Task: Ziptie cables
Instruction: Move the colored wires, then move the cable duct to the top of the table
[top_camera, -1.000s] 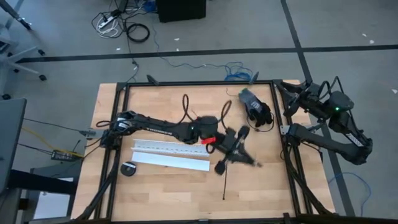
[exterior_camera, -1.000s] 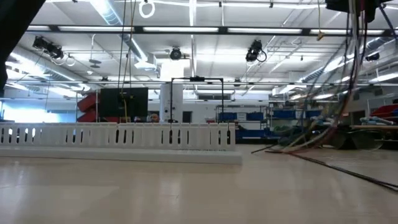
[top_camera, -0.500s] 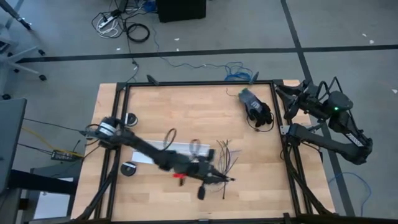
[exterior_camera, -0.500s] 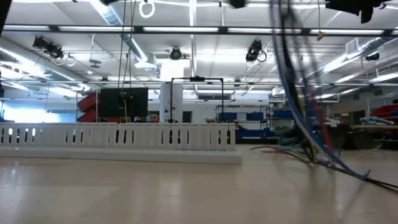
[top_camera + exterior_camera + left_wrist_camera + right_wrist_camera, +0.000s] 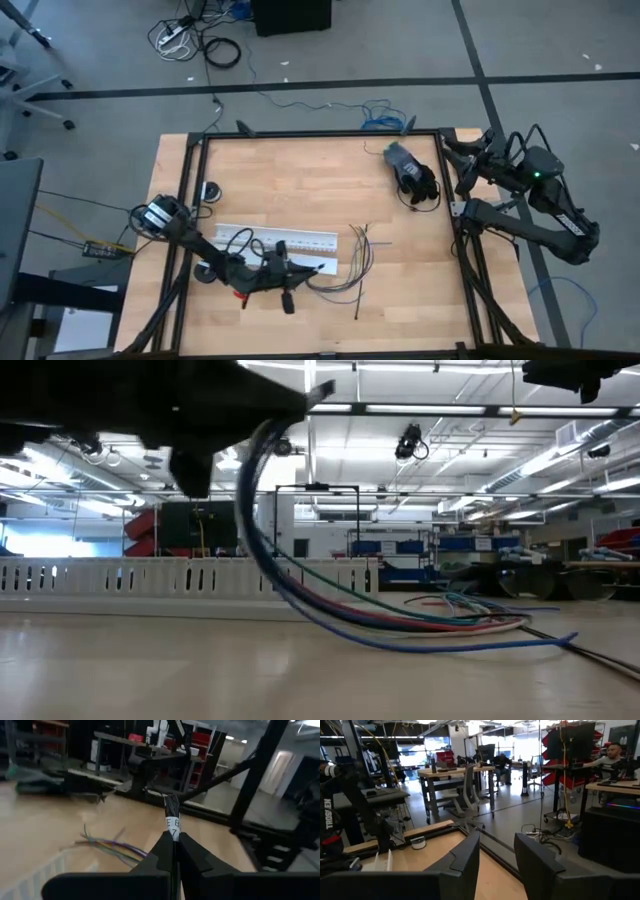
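Now the left gripper (image 5: 287, 300), jaws clamped on the cables (image 5: 345, 272), is raised above the table near the white channel's end; cables trail over the ziptie (image 5: 361, 300). Right gripper (image 5: 448, 148) waits, jaws apart.

Bright, even overhead light; soft shadows; motion-blurred left wrist view.

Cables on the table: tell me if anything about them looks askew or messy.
The cables are loose and splayed, not bundled: their free ends fan out on the table past the end of the white channel. The left hand, shut on the cables, holds one end raised. The ziptie lies under them.
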